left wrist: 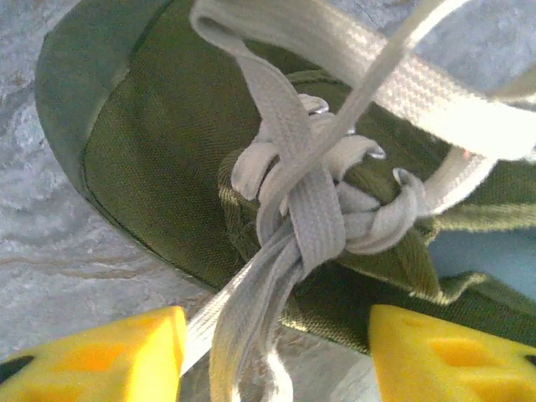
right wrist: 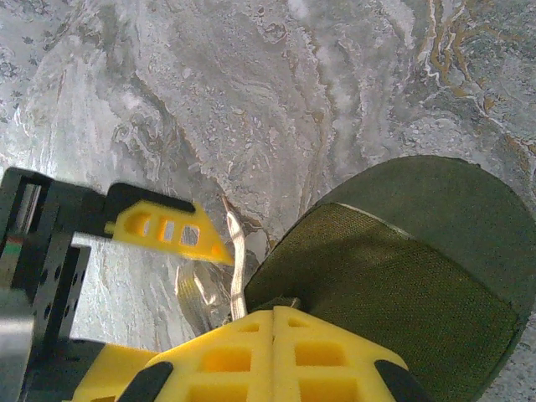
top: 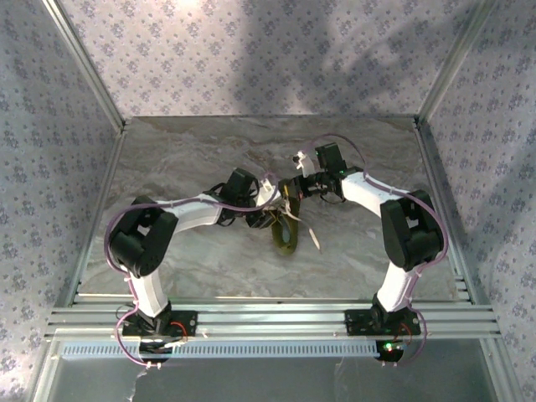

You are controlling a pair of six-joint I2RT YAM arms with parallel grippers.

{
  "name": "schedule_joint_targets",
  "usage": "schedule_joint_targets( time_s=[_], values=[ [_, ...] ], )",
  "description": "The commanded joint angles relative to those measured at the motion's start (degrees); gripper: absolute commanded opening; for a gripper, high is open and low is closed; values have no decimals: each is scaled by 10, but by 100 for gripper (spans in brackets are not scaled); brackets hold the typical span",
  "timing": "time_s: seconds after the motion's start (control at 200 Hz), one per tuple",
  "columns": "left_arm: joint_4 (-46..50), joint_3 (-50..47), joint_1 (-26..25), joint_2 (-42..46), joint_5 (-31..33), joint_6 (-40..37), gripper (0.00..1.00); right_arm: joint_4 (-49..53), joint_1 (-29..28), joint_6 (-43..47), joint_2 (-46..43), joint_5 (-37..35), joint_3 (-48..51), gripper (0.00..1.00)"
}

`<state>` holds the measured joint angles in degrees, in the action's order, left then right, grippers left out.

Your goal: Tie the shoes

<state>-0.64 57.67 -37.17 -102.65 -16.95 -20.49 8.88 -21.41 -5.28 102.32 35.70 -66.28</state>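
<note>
Nearest me, the left end effector (left wrist: 276, 327) stands partly open, the whitish flat laces (left wrist: 314, 213) running loose through its gap. I see the right end effector (right wrist: 274, 316) pinched closed on one lace end. The small olive-green canvas shoe (left wrist: 159, 151) lies in the middle of the grey marbled bench (right wrist: 251, 84).

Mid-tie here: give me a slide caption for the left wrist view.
Left tool, fingers apart, straddles whitish laces trailing from the crossed knot on the olive-green shoe.

The top external camera looks steeply down from high behind the near edge over the whole tabletop (top: 209, 268), while both wrist cameras peer past their yellow fingers (left wrist: 100, 356), close upon the shoe (top: 285, 239) all views share.
</note>
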Motion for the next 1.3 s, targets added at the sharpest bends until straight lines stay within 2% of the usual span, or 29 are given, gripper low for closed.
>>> schedule_joint_targets(
  time_s=[0.0,0.1,0.15,0.195,0.425,0.66,0.825,0.979,1.294],
  values=[
    [-1,17,-2,-1,23,1,36,15,2,11,10,0,-16,0],
    [22,17,-2,8,34,1,11,14,4,13,13,1,-37,0],
    [35,17,-2,17,35,3,3,14,4,14,14,-2,-39,0],
    [46,16,-2,25,33,5,0,15,4,15,16,-5,-43,0],
    [115,25,-19,66,19,38,0,16,3,18,36,-4,-71,0],
    [169,62,-48,69,-6,152,0,20,-4,25,66,16,-111,0],
    [128,76,-92,56,-22,267,0,15,-11,23,90,36,-139,0],
    [63,86,-122,31,-8,363,0,15,-26,23,110,52,-158,0],
    [-30,82,-140,-31,9,458,0,12,-57,19,145,78,-184,0]
  ],
)
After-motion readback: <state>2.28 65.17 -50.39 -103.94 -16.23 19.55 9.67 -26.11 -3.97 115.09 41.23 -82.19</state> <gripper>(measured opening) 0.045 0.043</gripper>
